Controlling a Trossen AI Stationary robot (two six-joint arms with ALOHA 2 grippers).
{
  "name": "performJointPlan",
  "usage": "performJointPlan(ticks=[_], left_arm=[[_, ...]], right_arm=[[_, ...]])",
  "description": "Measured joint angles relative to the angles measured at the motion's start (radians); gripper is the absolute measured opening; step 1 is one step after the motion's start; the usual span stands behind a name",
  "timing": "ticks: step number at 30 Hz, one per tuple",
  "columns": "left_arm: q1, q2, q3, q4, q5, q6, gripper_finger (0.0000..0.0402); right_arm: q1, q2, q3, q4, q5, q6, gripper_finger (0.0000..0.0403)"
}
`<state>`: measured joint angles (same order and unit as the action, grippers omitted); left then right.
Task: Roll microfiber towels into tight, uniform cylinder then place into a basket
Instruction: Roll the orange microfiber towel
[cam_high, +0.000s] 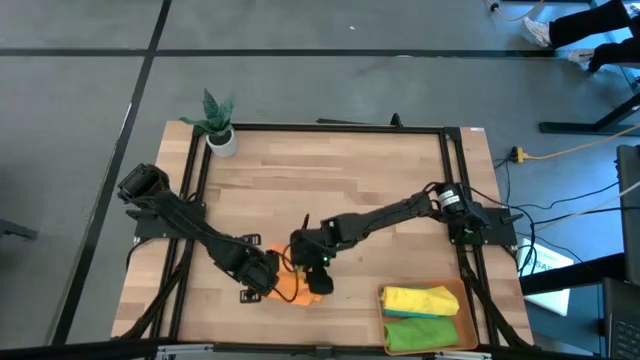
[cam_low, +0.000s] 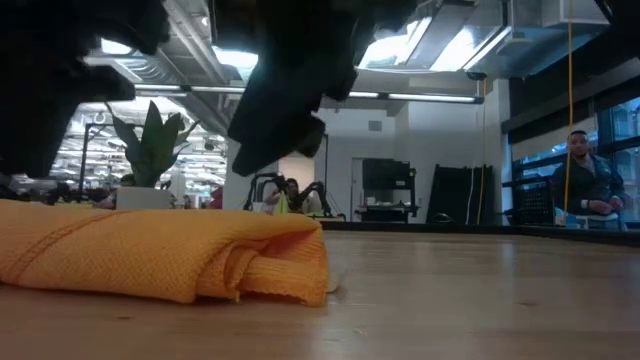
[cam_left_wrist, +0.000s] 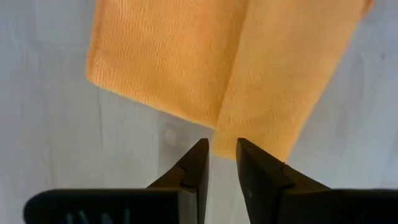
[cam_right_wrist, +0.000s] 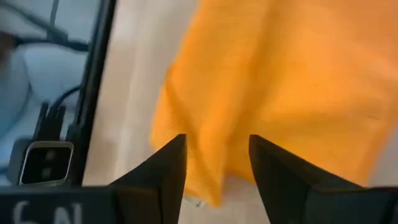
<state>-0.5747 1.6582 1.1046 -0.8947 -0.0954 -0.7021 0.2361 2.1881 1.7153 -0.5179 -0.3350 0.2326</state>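
The orange towel (cam_high: 290, 284) lies folded low and left of centre in the high view, the left gripper (cam_left_wrist: 221, 163) and right gripper (cam_right_wrist: 216, 163) both parted just above it, the basket (cam_high: 462, 322) holding yellow and green towels at lower right.

From above, both arms cover most of the orange towel (cam_high: 291, 286). The basket (cam_high: 461, 297) is just above the bottom edge. Its teal towel shows as a strip beneath the yellow one.

Even, soft overhead light falls on the pale wooden table (cam_high: 330, 180), leaving faint shadows. In the low view, bright ceiling strip lights (cam_low: 440, 97) glare upper centre, silhouetting dark blurred arms. Wrist views look soft and washed-out.
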Motion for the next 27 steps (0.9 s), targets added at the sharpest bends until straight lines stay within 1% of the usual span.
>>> performJointPlan(ticks=[7, 12, 15, 16, 20, 27], left_arm=[[-0.09, -0.005, 0.0, -0.011, -0.083, 0.0, 0.0071], [-0.161, -0.005, 0.0, -0.01, -0.155, -0.04, 0.0071], [-0.189, -0.005, 0.0, -0.009, -0.181, -0.092, 0.0071], [-0.198, -0.005, 0.0, -0.009, -0.187, -0.109, 0.0071], [-0.225, -0.005, 0.0, 0.002, -0.201, -0.157, 0.0071], [-0.257, -0.005, 0.0, 0.017, -0.218, -0.188, 0.0071]], right_arm=[[0.112, -0.002, 0.0, 0.014, 0.162, -0.161, 0.0174], [0.186, 0.001, 0.0, 0.052, 0.333, -0.318, 0.0174], [0.211, 0.024, 0.0, 0.087, 0.43, -0.369, 0.0174], [0.215, 0.038, -0.001, 0.088, 0.445, -0.375, 0.0174], [0.224, 0.082, -0.002, 0.117, 0.448, -0.407, 0.0174], [0.231, 0.096, -0.002, 0.112, 0.431, -0.413, 0.0174]])
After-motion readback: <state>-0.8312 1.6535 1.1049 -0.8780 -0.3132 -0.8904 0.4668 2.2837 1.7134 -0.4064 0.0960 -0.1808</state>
